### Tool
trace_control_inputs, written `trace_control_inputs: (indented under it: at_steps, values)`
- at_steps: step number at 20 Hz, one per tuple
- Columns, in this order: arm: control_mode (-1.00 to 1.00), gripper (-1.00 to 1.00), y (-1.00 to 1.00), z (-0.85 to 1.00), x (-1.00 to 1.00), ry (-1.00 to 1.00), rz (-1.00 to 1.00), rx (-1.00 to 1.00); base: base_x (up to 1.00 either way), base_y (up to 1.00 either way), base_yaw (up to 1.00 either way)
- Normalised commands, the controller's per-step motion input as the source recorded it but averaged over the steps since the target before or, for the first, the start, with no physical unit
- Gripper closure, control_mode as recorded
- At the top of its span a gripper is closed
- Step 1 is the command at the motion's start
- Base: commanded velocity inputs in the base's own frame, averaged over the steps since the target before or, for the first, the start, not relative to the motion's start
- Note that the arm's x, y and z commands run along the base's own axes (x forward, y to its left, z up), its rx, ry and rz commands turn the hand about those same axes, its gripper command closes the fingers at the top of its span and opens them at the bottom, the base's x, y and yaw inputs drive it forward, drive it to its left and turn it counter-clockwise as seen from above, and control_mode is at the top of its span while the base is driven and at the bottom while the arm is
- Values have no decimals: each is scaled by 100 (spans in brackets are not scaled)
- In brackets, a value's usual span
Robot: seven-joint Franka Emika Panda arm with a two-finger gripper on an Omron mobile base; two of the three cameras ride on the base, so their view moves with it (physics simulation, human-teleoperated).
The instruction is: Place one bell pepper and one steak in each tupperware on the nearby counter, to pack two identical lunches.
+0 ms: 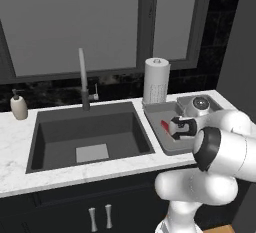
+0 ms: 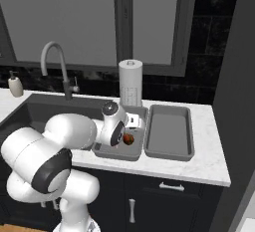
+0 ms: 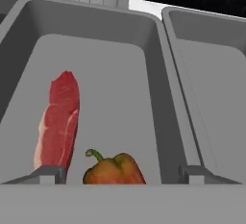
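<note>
The surface [image 2: 209, 164] is white marbled stone with a sunken dark sink [image 1: 90, 134] set into it, over black cabinets with silver bar handles [image 1: 100, 218]. Behind the sink stand a curved metal tap [image 2: 57, 64] and a small cream soap bottle [image 1: 19, 105]. A white paper-towel roll [image 2: 130, 82] stands upright at the back, just behind two grey tubs.

The tubs are smooth, matte, rectangular trays with rounded corners, side by side, their rims touching or nearly so. The left tupperware [image 3: 103, 23] holds a steak [image 3: 58, 119] and a bell pepper [image 3: 115, 170]. The steak is a long, narrow red slab with a pale fatty edge; its long axis runs along the length of the tub, toward the paper-towel roll. The pepper is glossy, reddish-orange with a curled green stem that points toward the steak; it lies just beside the steak's near end, though contact between them cannot be told. The right tupperware [image 2: 168, 131] shows a bare floor.

The gripper [image 3: 120, 174] hangs over the near end of the left tub, its jaws spread wide to either side of the pepper, gripping nothing.
</note>
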Motion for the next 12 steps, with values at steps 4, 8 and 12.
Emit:
trace_control_inputs:
  at_steps: [4, 8, 12]
  values:
    - [-100, -100, 0, 0, 0, 0, 0, 0, 0, 0, 0]
    - [-100, -100, 5, 47, -43, 0, 0, 0, 0, 0, 0]
    - [-100, -100, 17, 54, -96, 0, 0, 0, 0, 0, 0]
